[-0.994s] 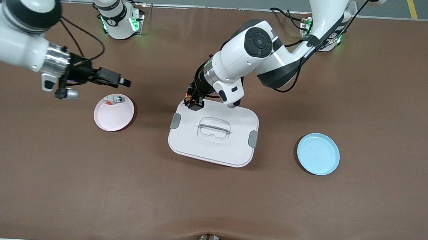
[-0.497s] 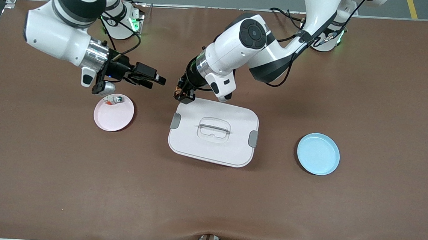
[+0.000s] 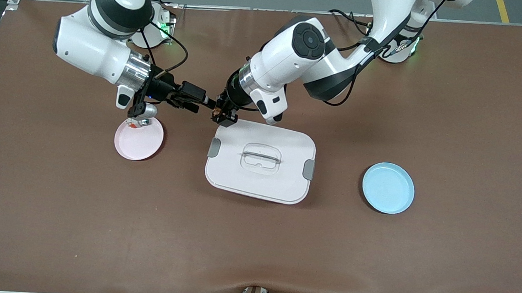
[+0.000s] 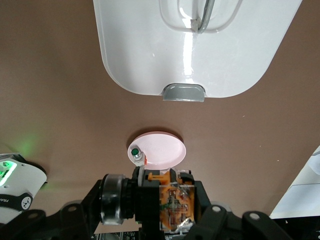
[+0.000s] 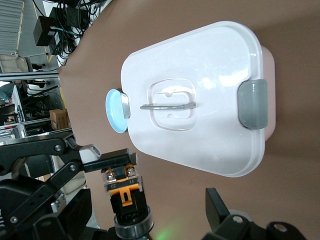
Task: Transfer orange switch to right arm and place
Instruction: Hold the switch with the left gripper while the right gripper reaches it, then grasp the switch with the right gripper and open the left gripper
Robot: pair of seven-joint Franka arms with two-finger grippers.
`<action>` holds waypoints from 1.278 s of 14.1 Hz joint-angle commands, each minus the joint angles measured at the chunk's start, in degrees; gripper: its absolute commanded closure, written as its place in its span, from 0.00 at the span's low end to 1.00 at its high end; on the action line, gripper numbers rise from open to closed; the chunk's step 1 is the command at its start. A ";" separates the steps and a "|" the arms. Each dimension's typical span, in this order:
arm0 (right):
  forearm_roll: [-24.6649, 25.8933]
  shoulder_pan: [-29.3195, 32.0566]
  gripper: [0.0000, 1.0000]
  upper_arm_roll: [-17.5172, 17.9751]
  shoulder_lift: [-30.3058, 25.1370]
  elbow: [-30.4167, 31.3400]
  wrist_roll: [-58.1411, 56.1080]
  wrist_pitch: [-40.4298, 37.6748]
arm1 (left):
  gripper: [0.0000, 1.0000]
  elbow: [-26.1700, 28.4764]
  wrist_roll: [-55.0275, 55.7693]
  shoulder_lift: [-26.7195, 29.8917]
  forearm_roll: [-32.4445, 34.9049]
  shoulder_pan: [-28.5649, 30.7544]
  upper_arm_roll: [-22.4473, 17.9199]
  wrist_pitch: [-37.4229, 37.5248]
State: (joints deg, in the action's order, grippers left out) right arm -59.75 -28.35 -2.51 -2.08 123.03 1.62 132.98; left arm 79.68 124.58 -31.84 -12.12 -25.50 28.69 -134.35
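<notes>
Right hand (image 3: 205, 104), open, has closed in on left hand's (image 3: 224, 114) orange switch (image 5: 123, 186).

- I see the orange switch (image 5: 123, 186) as a tiny blocky black piece with an orange middle and two screw heads on one face.
- It's up in the air, clamped in the left gripper (image 3: 221, 113), over bare table.
- It hangs between the pink plate (image 3: 144, 145) and the white lidded box (image 3: 281, 184).
</notes>
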 commanded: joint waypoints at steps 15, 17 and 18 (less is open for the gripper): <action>-2.31 -3.64 1.00 -0.57 0.94 -0.43 -0.04 3.16 | 1.00 -1.28 1.89 -1.21 -1.15 -1.31 -0.13 -2.32; -2.31 -3.64 1.00 -0.57 1.03 -0.43 -0.13 3.08 | 0.78 -1.28 1.80 -1.21 -1.23 -1.13 -0.13 -2.32; -2.31 -3.64 1.00 -0.57 1.12 -0.51 -0.13 3.08 | 0.53 -1.28 1.80 -1.21 -1.23 -0.87 -0.13 -2.32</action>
State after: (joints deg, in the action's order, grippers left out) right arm -60.69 -31.16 -2.61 -1.20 122.70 1.06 135.56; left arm 79.60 125.93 -32.38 -12.68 -26.29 28.68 -135.79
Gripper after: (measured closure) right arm 0.639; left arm 0.278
